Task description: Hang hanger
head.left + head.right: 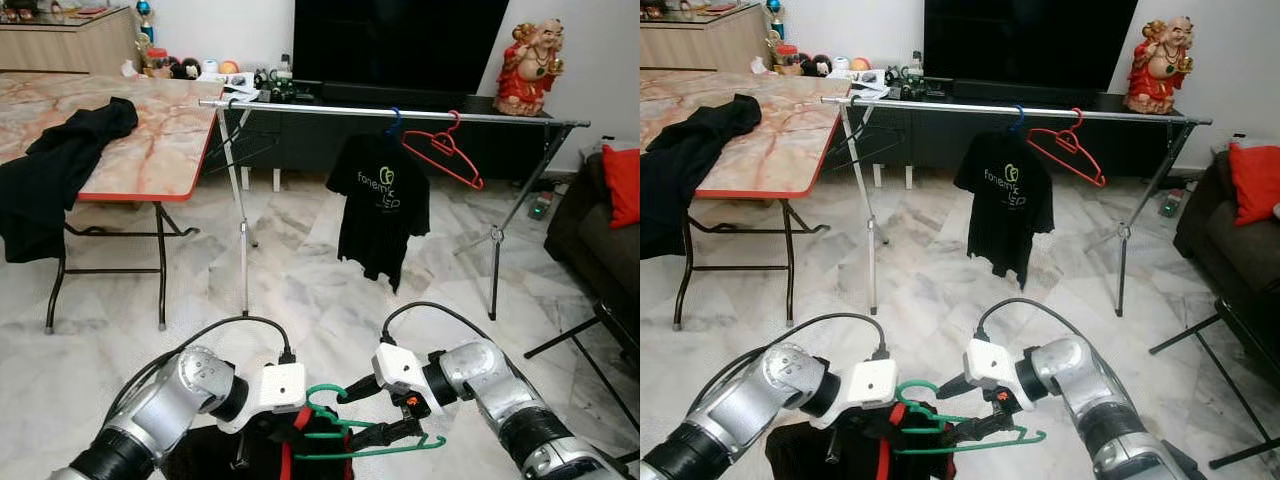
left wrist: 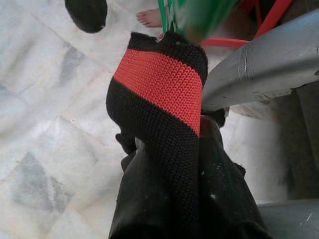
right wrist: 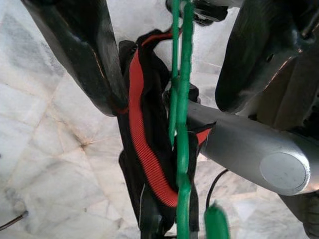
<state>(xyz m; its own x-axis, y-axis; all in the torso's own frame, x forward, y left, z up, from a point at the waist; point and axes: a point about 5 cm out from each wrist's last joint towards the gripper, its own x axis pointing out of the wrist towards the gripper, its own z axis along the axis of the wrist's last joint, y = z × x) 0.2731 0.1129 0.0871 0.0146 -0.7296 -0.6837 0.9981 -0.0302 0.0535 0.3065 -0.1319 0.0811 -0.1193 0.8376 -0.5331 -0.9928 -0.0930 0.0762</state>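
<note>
Hanger (image 1: 345, 430), green, lies low and near, between the two grippers, with a black garment with red trim (image 1: 285, 455) draped from it. Left to right: the left gripper (image 1: 262, 440) sits at the garment's near-left side; whether its fingers are spread or pressed together cannot be told, since fabric covers them. The right gripper (image 1: 385, 412) has one finger above and one below the hanger's green wire, apparently pinching it near the hook. Far ahead stands the rail (image 1: 400, 113), carrying a black T-shirt (image 1: 382, 200) on a blue hanger and, just to its right, an empty red hanger (image 1: 445, 150). At far left a marble-patterned surface (image 1: 150, 130) holds another dark garment (image 1: 60, 165).

Risks, as judgement: the rail is well apart, so the load must be carried and raised; a thin wire held at one point may swivel, letting the garment slide off. The hook could also miss the rail or snag the red hanger if aimed too far right.
</note>
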